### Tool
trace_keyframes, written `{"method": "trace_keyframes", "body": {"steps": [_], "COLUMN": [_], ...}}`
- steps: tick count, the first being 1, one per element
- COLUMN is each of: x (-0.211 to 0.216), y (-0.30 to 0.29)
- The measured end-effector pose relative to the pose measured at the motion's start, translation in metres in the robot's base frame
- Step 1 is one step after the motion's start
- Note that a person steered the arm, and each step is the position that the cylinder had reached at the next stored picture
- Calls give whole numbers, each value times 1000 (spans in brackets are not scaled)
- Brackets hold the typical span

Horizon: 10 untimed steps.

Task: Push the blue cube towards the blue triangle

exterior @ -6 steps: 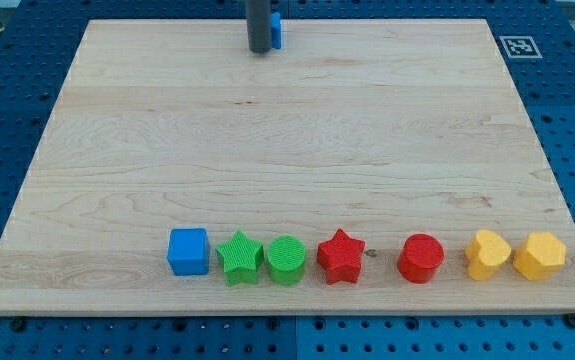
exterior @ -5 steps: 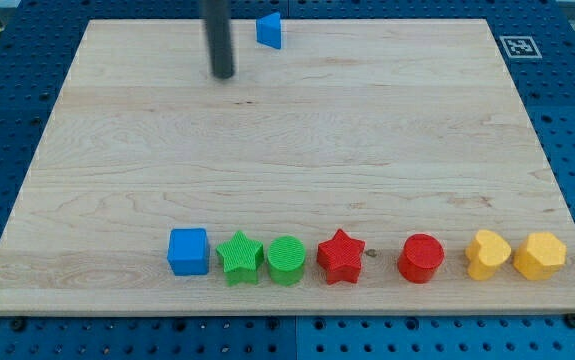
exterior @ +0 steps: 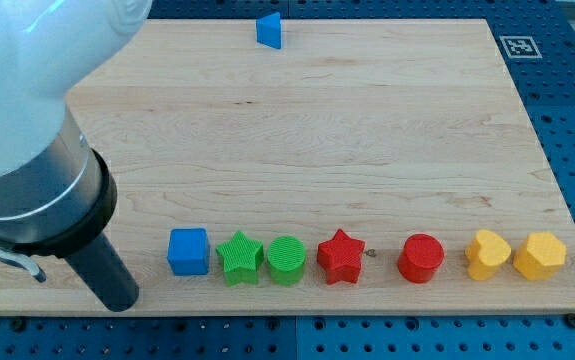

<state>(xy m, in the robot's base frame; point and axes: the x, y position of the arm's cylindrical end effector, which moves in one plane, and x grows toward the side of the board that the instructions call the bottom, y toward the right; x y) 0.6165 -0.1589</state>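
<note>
The blue cube sits at the left end of a row of blocks near the view's bottom. The blue triangle lies at the view's top edge of the wooden board, far from the cube. My tip is at the bottom left of the board, left of and slightly below the blue cube, with a gap between them. The white arm body fills the view's upper left and hides that part of the board.
Right of the blue cube, in one row: a green star, a green cylinder, a red star, a red cylinder, and two yellow blocks. A marker tag sits top right.
My tip has swept from beside the blue triangle at the top down to the bottom left of the board. The arm body now covers the upper left. No block has moved.
</note>
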Motion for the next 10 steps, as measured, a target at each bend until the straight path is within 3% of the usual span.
{"method": "trace_keyframes", "body": {"steps": [3,5,8,9,10], "x": [-48,-101,-193,-222,-224], "y": [81,93,82,53,14]}}
